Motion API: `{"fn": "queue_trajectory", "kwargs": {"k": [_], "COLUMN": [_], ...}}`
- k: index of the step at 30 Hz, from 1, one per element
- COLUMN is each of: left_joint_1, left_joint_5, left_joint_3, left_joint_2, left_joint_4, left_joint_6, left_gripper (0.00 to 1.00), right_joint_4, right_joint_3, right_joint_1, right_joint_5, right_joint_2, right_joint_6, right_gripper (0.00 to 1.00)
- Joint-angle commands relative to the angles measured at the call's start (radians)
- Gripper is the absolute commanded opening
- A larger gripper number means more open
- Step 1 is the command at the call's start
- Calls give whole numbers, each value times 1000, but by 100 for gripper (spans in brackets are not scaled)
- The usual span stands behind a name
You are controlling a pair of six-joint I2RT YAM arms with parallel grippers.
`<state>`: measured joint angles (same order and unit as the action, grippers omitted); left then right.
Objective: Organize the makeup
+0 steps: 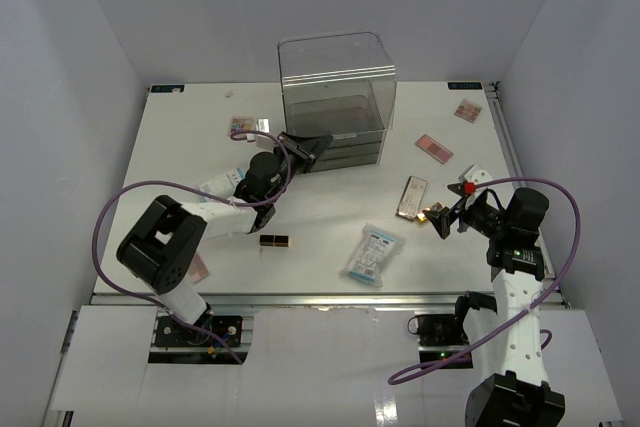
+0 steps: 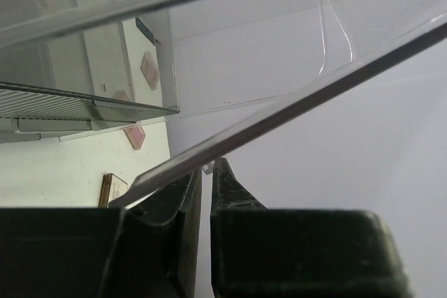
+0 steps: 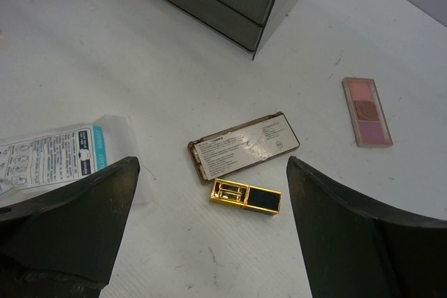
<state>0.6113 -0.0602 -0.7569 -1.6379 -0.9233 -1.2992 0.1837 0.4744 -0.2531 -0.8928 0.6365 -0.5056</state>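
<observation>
The right pincer (image 3: 211,167) hangs over the white table (image 1: 330,207) with its two dark fingers (image 3: 77,221) spread wide and nothing between them. Directly beneath the gap lies a short gold lipstick tube (image 3: 246,197) with a dark end. Just beyond it, nearly touching, is a flat brown case (image 3: 243,148), face down with a white printed label showing. To the left of these lies a clear sachet packet (image 3: 49,158) with pale-blue print, partly hidden by the left finger. Further right, apart from the rest, sits a narrow pink palette (image 3: 367,111) with three colour pans.

The left pincer (image 2: 207,172) is at the front left corner of the clear drawer box (image 1: 335,77). Its fingers are almost pressed together, leaving only a thin slit. A clear plastic edge (image 2: 293,106) runs slantwise across the tips, and it cannot be told whether they grip it.

Elsewhere on the table, a second lipstick (image 1: 274,240), black and gold, lies beside the left arm. A multicolour palette (image 1: 243,127) lies left of the box. Another small palette (image 1: 467,109) lies near the far right corner, well apart from everything else.
</observation>
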Motion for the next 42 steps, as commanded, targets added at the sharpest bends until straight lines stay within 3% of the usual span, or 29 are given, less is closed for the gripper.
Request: {"fn": "queue_trajectory", "kwargs": {"k": [1,8,12,17,22,23,27,29,33,42], "left_joint_1": [-4,-4,-4,-4,-4,-4,-4,-5,-5,-7], "left_joint_5": [25,51,69,91,92,88,76,76,76,78], "left_joint_3": [-56,-58,-58,-53,-62,-64,-62,-62,-65,-68], "left_joint_2": [77,101,124,153,165,167,165,159,155,157], "left_joint_4": [-108,-108,-101,-97,-91,-94,-97,-103,-109,-117], "left_joint_6": [-6,-9,-3,-2,4,3,3,1,-1,-14], "left_gripper": [0,0,0,0,0,0,0,0,0,0], "right_joint_4": [-33,-32,37,217,435,519,740,789,791,469], "right_joint_3": [-14,-18,-20,-19,29,53,117,150,164,108], "right_joint_1": [-2,-2,4,59,91,103,178,234,361,609], "right_joint_5": [-17,-40,-164,-257,-265,-264,-192,-120,-34,108], "right_joint_2": [0,-1,-1,3,66,103,231,301,375,446], "right_joint_6": [-2,-3,-108,-411,-814,-973,-1394,-1532,-1578,-1357], "right_gripper": [93,93,92,90,92,93,98,95,92,90]}}
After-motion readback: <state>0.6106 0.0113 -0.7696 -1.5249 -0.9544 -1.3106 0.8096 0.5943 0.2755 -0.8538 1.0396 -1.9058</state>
